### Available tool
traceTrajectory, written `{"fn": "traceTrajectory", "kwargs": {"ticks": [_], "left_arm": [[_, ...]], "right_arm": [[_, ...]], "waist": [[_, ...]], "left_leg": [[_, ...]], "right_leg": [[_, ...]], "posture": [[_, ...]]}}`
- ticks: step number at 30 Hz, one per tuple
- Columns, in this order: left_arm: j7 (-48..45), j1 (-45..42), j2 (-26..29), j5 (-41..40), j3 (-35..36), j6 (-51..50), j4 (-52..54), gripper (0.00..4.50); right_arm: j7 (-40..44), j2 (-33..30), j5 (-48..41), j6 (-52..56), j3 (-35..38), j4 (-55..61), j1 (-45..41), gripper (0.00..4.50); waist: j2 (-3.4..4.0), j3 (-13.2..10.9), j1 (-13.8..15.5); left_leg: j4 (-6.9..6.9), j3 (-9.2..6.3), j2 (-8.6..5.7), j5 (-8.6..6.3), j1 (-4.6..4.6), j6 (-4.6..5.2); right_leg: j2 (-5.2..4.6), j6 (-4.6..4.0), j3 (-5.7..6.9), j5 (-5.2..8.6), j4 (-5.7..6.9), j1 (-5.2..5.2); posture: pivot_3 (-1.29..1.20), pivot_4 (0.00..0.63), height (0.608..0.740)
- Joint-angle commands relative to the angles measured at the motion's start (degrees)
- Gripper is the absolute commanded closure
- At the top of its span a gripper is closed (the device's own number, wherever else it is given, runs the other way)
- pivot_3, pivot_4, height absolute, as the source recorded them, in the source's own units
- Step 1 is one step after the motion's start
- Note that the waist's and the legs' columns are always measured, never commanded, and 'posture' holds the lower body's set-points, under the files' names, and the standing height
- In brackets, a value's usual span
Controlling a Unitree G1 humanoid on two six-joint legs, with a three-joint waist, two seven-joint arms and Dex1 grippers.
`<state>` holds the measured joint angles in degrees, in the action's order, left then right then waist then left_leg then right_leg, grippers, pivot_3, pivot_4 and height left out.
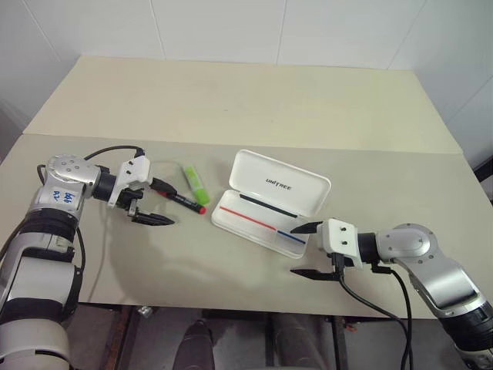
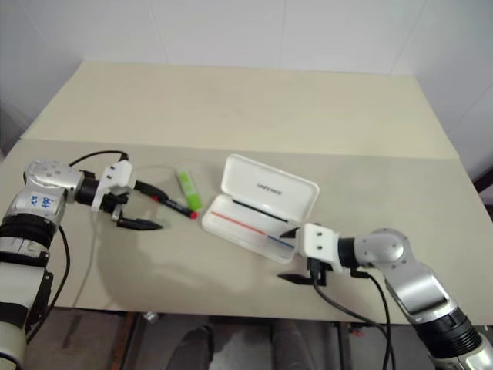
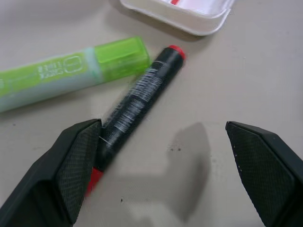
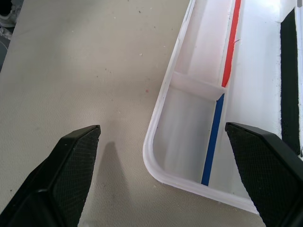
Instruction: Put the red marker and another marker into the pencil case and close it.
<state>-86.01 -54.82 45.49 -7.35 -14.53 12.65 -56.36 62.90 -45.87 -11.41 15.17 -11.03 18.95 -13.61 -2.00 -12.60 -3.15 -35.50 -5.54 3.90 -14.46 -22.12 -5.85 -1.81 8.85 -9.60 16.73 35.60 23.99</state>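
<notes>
The red marker (image 1: 185,200) lies flat on the table, black barrel with red at both ends. The lime-green highlighter (image 1: 196,183) lies just beyond it. My left gripper (image 1: 160,203) is open at the marker's left end. In the left wrist view one finger (image 3: 75,165) covers the marker's (image 3: 137,97) near red end, and the highlighter (image 3: 71,73) lies alongside. The white pencil case (image 1: 281,183) lies open to the right, lid tilted back, tray (image 1: 231,221) with a red and blue stripe. My right gripper (image 1: 306,250) is open at the tray's near right corner (image 4: 156,123), holding nothing.
A beige table (image 1: 231,100) runs back to a white wall, with a seam across its middle. Its front edge (image 1: 231,306) lies just below both grippers. A thin cable (image 1: 115,150) loops at my left wrist.
</notes>
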Motion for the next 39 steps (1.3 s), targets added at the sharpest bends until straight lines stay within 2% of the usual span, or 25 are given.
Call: {"fn": "traceTrajectory", "kwargs": {"ticks": [1,7,8,12,20,28,33,39], "left_arm": [[-2.3,-1.6,-1.2,2.9,0.4,1.5,-3.6,0.00],[-5.2,-3.3,-3.1,5.6,0.4,2.1,-7.0,0.00],[-5.6,-3.4,-3.2,5.8,0.5,1.8,-7.2,0.18],[-6.5,-3.6,-3.0,6.3,0.3,0.9,-7.7,1.18],[-6.5,-2.7,-1.9,6.1,0.3,-0.4,-6.5,3.81],[-6.5,-2.1,0.1,2.4,1.4,-2.9,-2.0,3.90],[-6.5,3.1,6.8,-13.4,-0.3,-15.9,15.8,3.90],[-6.5,4.9,9.0,-22.3,3.7,-23.9,26.4,3.90]], "right_arm": [[-0.3,0.3,-0.4,-0.2,0.5,1.6,-0.5,0.04],[-0.4,0.1,-0.4,0.0,0.8,1.7,-0.6,0.04],[-0.4,0.2,-0.3,0.1,0.8,1.7,-0.7,0.01],[-0.8,0.2,-0.3,0.3,0.9,1.6,-0.7,0.00],[-1.4,0.5,-0.3,0.5,0.6,1.5,-1.0,0.00],[-1.2,0.4,-0.7,0.2,1.2,1.6,-0.8,0.00],[-0.8,-0.1,-1.7,-0.7,2.6,2.2,1.0,0.00],[0.2,-0.3,-1.7,-3.1,2.4,1.9,2.3,0.00]], "waist": [[0.00,0.0,0.0],[0.00,0.0,-0.1],[0.00,0.0,-0.1],[-0.01,0.0,-0.1],[-0.01,0.0,-0.1],[-0.01,0.0,-0.2],[-0.02,0.0,-0.1],[-0.02,0.0,0.2]], "left_leg": [[-0.01,0.00,0.00,0.00,0.00,0.00],[0.00,-0.01,0.00,0.00,0.00,0.00],[-0.01,-0.02,0.00,0.00,0.01,0.00],[-0.02,-0.01,0.00,0.00,0.01,0.00],[-0.01,-0.01,0.00,-0.01,0.01,0.01],[-0.01,-0.02,0.00,-0.01,0.00,0.01],[0.07,-0.04,0.00,-0.01,-0.01,0.01],[-0.03,-0.05,0.00,-0.01,0.00,0.01]], "right_leg": [[0.00,0.01,0.00,0.00,0.00,0.00],[0.01,0.18,0.00,-0.09,0.03,0.00],[0.01,0.21,0.00,-0.11,0.05,0.00],[0.01,0.23,0.00,-0.12,0.04,-0.01],[0.01,0.23,0.00,-0.11,0.04,-0.01],[0.01,0.23,0.00,-0.11,0.05,0.00],[0.01,0.25,0.00,-0.07,0.10,0.01],[0.00,0.25,0.01,-0.01,0.17,-0.01]], "posture": [[0.00,0.150,0.740],[0.00,0.150,0.740],[0.00,0.150,0.740],[0.00,0.150,0.740],[0.00,0.150,0.740],[0.00,0.150,0.740],[0.00,0.150,0.740],[0.00,0.150,0.740]]}}
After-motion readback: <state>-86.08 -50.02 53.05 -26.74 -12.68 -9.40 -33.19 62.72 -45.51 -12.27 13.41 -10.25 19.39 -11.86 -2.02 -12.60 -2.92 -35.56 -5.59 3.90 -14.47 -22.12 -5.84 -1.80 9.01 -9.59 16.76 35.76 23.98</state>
